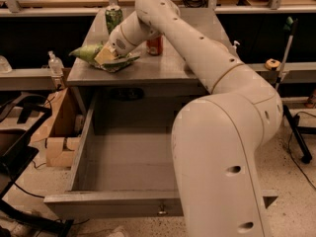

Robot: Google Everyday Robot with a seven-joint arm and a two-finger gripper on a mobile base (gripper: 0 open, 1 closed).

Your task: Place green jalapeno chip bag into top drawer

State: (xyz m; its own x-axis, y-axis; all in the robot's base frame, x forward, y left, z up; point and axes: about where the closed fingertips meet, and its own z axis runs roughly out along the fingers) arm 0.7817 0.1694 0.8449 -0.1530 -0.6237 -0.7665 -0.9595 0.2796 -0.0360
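- Your gripper sits on top of the grey cabinet, at its front-left corner, pressed down onto the green jalapeno chip bag.
- You cannot tell how far the gripper is open, or whether it has a real hold of the bag; it touches the bag, and that is all that shows.
- The bag lies crumpled on the cabinet top, just behind the front edge. 1 end pokes out to the left of the gripper and the rest bunches under and in front of it.
- The white arm reaches from the lower right, up over the drawer and across the cabinet top to the bag.
- The top drawer stands pulled well out below the cabinet top, with its flat front panel nearest you and a small lock on that panel. The arm's bulk hides the drawer's right side.
- 2 cans stand behind the bag: a green can at the back left and a red can beside the arm.
- A cardboard box sits on the floor left of the drawer.
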